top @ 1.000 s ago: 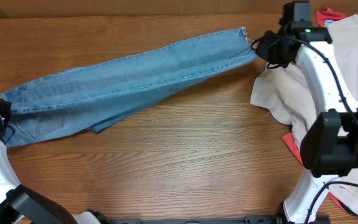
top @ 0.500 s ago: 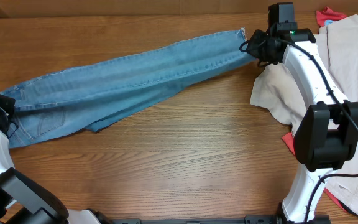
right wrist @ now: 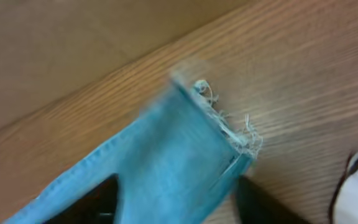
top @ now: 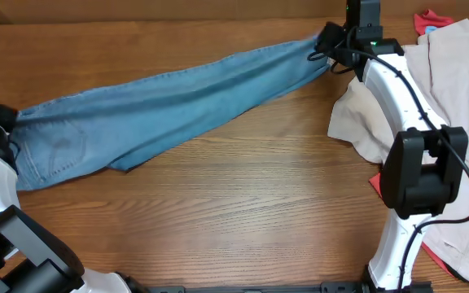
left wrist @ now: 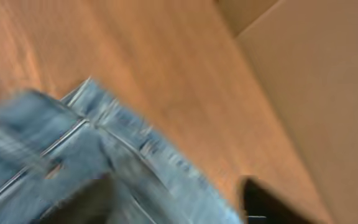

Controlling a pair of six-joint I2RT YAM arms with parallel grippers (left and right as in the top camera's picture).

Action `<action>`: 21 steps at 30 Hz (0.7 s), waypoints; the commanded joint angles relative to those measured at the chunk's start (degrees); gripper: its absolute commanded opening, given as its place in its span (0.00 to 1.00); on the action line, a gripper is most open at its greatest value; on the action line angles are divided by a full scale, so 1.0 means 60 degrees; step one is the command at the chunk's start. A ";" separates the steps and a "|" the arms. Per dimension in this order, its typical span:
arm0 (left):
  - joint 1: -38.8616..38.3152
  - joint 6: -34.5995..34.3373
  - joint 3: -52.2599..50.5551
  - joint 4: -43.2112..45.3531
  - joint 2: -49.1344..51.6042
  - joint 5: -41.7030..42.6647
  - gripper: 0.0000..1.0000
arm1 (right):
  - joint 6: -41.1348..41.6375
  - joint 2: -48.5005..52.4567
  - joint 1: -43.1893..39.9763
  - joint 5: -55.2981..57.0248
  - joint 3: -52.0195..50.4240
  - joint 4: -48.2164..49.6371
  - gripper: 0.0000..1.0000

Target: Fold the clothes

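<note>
Two grippers just let go: your left gripper (left wrist: 176, 193) at the waist and your right gripper (right wrist: 176, 190) at the frayed hem both stand spread wide. The jeans (top: 161, 106) lie stretched diagonally across the table (top: 243, 203), probably ready for the next fold.

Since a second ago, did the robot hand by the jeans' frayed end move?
Yes. The right gripper has moved away from the beige cloth, toward the far edge of the table and slightly left in the overhead view.

Left claw (left wrist: 176, 186), right claw (right wrist: 178, 183): jaws wide
</note>
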 commanded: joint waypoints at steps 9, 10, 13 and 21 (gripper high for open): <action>-0.0106 0.1512 0.0310 -0.2346 0.0051 0.1428 1.00 | -0.0080 0.0233 -0.0175 0.0182 0.0244 -0.1497 1.00; -0.0138 0.1763 0.0310 -0.2758 0.0051 0.1410 1.00 | -0.0080 0.0233 -0.0229 0.0178 0.0244 -0.1679 1.00; -0.0171 0.2109 0.0310 -0.4109 0.0051 0.1373 1.00 | -0.0080 0.0233 -0.0353 0.0157 0.0244 -0.2157 1.00; -0.0171 0.2178 0.0299 -0.6674 0.0058 0.1206 1.00 | -0.1942 0.0499 -0.0412 -0.0867 0.0240 -0.2346 1.00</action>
